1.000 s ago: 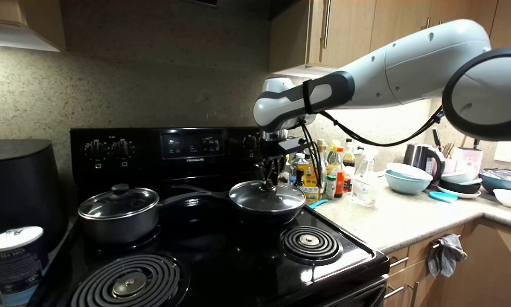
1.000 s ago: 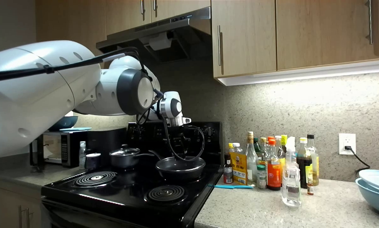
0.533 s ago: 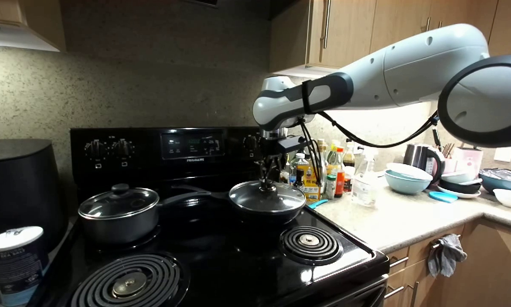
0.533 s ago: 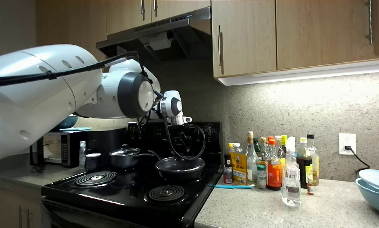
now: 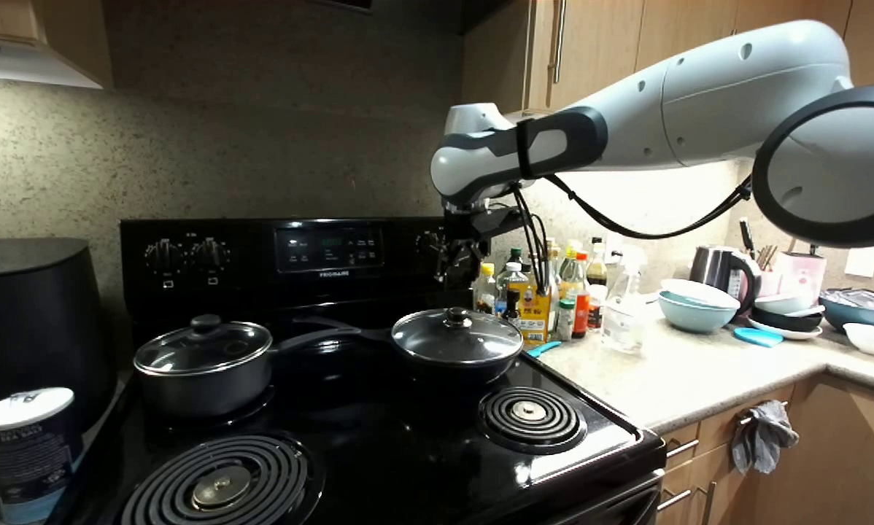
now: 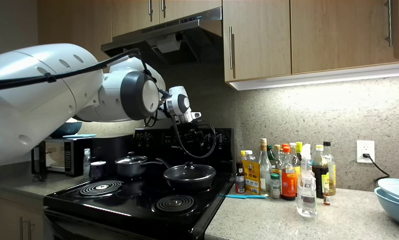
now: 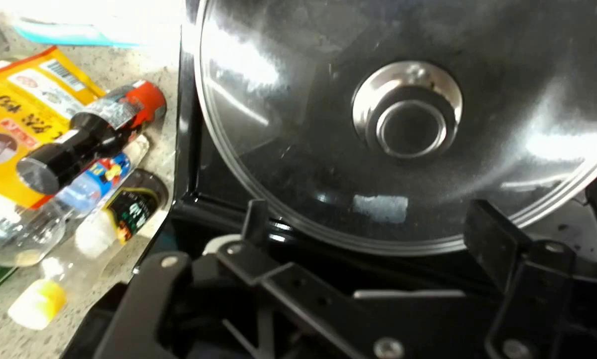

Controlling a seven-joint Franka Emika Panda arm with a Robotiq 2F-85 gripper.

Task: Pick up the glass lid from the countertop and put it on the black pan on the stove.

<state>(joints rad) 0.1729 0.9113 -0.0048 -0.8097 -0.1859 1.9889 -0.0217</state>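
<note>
- The round clear glass lid [image 5: 457,343], with a thin metal rim, sits on the shallow black frying pan [image 6: 189,184], at the far right of the black coil stove [image 5: 379,437].
- The lid lies about flat in both exterior views, and its round dark knob [image 7: 412,127] points up. The lid is a circle, as long as it is wide.
- The pan's long black handle [image 5: 375,333] points left, toward the deep grey pot [image 5: 203,390] with its own see-through cover.
- The fingers [image 7: 493,244] are spread apart with nothing between them. They hang above the lid, and the knob is well clear of them.
- In both exterior views the fingers are dark against the black back panel [image 5: 251,292] with round dials, so they are hard to make out.
- Under the little screen [image 5: 330,249] on that panel, you can read FRIGIDAIRE.
- Left of the stove is a dark blue round tub [image 5: 32,459] with a white top. It says SEA SALT; its tiny words are too blurry.
- In the wrist view, a yellow and white packet [image 7: 29,112] has black Chinese-looking writing, a bar code and a small face.
- It is with many glass and plastic bottles [image 6: 288,181] on the pale stone surface [image 6: 269,220], right of the stove. Most labels there are too fuzzy to read.
- The lid is cut off at the top of the wrist view, and shiny spots hide bits of the pan.
</note>
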